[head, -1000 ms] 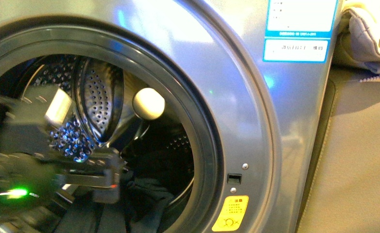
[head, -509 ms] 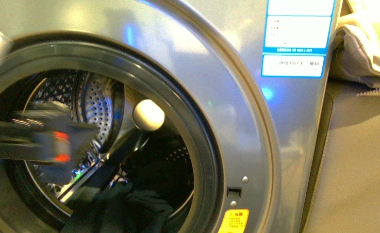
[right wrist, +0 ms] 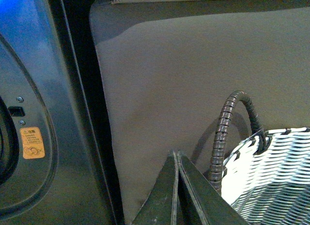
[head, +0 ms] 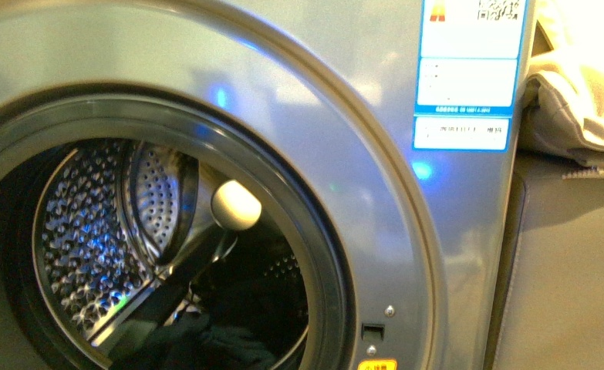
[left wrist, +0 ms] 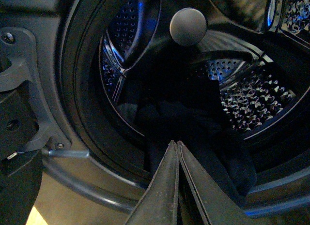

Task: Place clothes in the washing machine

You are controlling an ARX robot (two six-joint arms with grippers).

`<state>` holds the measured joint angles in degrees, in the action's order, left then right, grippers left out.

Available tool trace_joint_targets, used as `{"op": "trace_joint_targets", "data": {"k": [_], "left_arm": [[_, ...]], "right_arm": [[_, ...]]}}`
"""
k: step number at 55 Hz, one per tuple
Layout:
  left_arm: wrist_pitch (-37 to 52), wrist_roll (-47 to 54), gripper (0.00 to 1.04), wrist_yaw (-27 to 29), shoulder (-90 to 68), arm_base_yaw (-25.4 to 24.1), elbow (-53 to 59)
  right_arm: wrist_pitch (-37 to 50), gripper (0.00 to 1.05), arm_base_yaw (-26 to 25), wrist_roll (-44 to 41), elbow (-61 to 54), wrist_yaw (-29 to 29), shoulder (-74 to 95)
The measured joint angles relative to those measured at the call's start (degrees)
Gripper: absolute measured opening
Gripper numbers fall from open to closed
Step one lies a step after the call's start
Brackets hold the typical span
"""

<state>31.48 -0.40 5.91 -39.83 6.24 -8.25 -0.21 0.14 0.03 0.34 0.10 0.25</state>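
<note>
The silver-grey washing machine [head: 376,193] fills the front view, its round porthole open onto the perforated steel drum [head: 82,231]. The dark blue-grey clothes [head: 221,339] lie low in the drum and drape over the porthole's lower rim. In the left wrist view they show as a dark heap [left wrist: 193,133] just beyond my left gripper [left wrist: 176,143], which is shut and empty outside the porthole. My right gripper [right wrist: 176,153] is shut and empty, beside the machine's front panel [right wrist: 34,89] and in front of a beige padded surface. Neither arm shows in the front view.
A white woven basket [right wrist: 271,176] with a dark ribbed handle [right wrist: 227,123] stands by the right gripper. Beige padded fabric [head: 568,270] lies right of the machine, with cream cloth [head: 584,85] piled above it. A blue-white label [head: 468,73] is on the machine's front.
The left arm, inside the porthole a second ago, has drawn back out of the front view. The clothes stay in the drum. The camera view has shifted slightly upward.
</note>
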Motion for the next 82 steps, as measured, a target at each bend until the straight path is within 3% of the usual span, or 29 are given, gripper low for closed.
{"op": "trace_joint_targets", "data": {"k": [7, 13, 72, 77, 82], "left_arm": [[-1.9, 0.0, 0.04, -5.2, 3.8, -4.0, 2.1], [-4.0, 0.0, 0.04, -5.6, 7.5, -6.1, 3.6], [-21.4, 0.0, 0.04, -5.9, 29.9, -6.2, 7.3], [-29.8, 0.0, 0.04, -5.9, 36.5, -6.2, 7.3], [-31.2, 0.1, 0.04, -5.9, 39.6, -6.2, 7.3]], "right_arm": [[0.0, 0.02, 0.0, 0.0, 0.0, 0.0, 0.0], [0.0, 0.02, 0.0, 0.0, 0.0, 0.0, 0.0], [0.0, 0.02, 0.0, 0.0, 0.0, 0.0, 0.0], [0.0, 0.02, 0.0, 0.0, 0.0, 0.0, 0.0], [0.0, 0.02, 0.0, 0.0, 0.0, 0.0, 0.0]]}}
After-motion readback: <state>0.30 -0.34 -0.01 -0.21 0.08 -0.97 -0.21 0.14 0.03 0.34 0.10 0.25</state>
